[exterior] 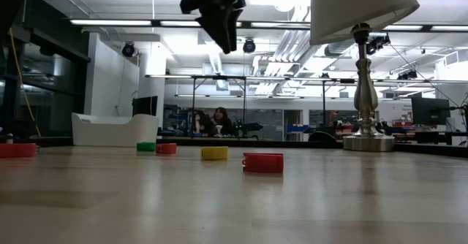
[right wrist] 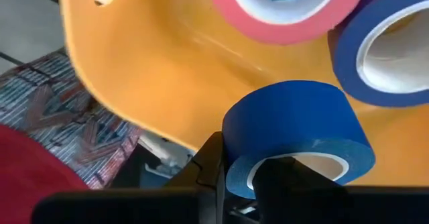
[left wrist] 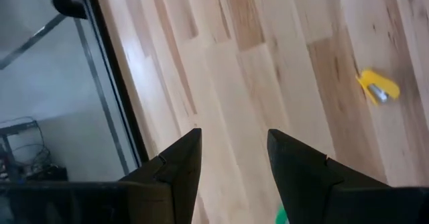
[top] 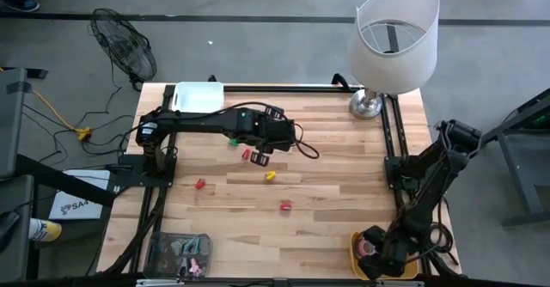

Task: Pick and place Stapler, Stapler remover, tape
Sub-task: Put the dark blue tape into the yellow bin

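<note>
Step in hand: I judge this to be the tape step. My right gripper is down at the yellow tray, at about five o'clock on the bench in the high view, with a blue tape roll on its fingers.
Right fingers: nearly closed. One finger lies against the roll's outer wall and the other reaches into its core, so I grip the roll by its wall.
Tape, position: the roll is over the tray's yellow floor, next to a pink roll and a darker blue roll. Whether it rests on the floor or is just clear of it, I cannot tell.
Tape, axis: a ring has no long side. Its core axis runs roughly along my right fingers, with the open end turned toward my wrist.
Next move: if the grip is to be let go, a clean spread of the fingers and a straight lift out of the core, so the roll is not dragged along.
Left gripper: hangs over the bench at about eleven o'clock from the centre, fingers partly apart and holding nothing.
Staplers: small pieces are scattered mid-bench. The yellow stapler lies flat, long axis about ten to four o'clock in the left wrist view. A red one lies toward six o'clock of it in the high view.
Left arm's next call: a descent square to the chosen piece's long axis.
</note>
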Available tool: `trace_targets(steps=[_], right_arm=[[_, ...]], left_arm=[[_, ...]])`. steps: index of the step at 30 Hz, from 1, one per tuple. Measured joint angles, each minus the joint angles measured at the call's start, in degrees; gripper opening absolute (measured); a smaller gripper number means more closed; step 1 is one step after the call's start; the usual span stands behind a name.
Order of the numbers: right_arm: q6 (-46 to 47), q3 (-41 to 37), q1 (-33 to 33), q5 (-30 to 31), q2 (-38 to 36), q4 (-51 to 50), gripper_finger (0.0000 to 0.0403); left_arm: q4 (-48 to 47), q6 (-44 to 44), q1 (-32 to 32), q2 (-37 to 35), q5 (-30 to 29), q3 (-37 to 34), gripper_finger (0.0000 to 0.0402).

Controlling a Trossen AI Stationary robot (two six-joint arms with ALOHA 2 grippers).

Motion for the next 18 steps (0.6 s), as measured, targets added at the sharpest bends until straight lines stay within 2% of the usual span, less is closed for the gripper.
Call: trace_targets(steps=[7, 18], right_arm=[[-0.1, 0.0, 0.0, -0.1, 0.4, 0.3, 0.0068], [-0.3, 0.0, 0.0, -1.5, 0.4, -0.1, 0.0164]], left_arm=[[-2.5, 1.6, 0.6, 0.0, -0.2, 0.0, 0.0166], [-5.3, 1.6, 3.7, 0.0, -0.3, 0.0, 0.0166]])
